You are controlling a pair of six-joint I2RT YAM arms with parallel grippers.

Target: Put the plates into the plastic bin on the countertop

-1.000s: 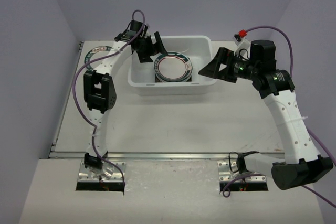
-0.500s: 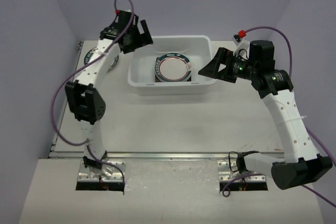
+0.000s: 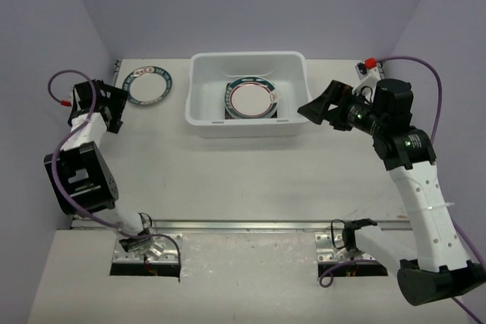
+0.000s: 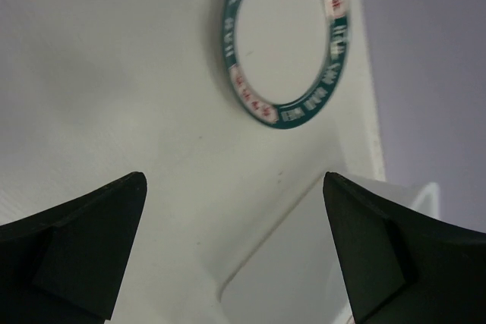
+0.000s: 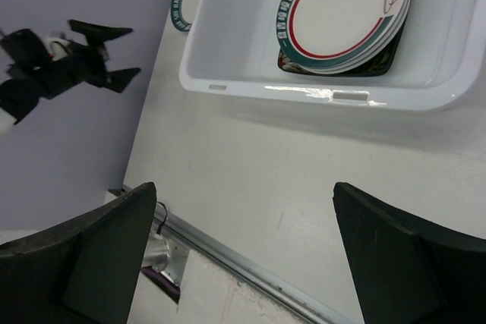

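Observation:
The white plastic bin [image 3: 199, 121] stands at the back middle of the countertop [image 3: 250, 180]. Inside it lies a stack of round teal-rimmed plates [image 3: 250, 99] on a black square plate [image 5: 380, 67]. One more round teal-rimmed plate [image 3: 146, 86] with red characters lies flat on the countertop left of the bin, also in the left wrist view [image 4: 287, 43]. My left gripper [image 3: 118, 110] hangs open and empty just left of that plate, apart from it. My right gripper [image 3: 307, 108] hovers open and empty at the bin's right end, looking down over the bin's rim [image 5: 319, 96].
A metal rail [image 3: 250, 225] runs along the near edge of the countertop. Purple walls close in the left, back and right sides. The left arm's elbow [image 3: 80, 180] sits low at the left edge. The table's corner edge [image 4: 304, 210] shows under the left gripper.
My left arm has swung from the bin's back left corner out to the far left of the table, beside the lone plate. The right gripper has drawn back a little to the right.

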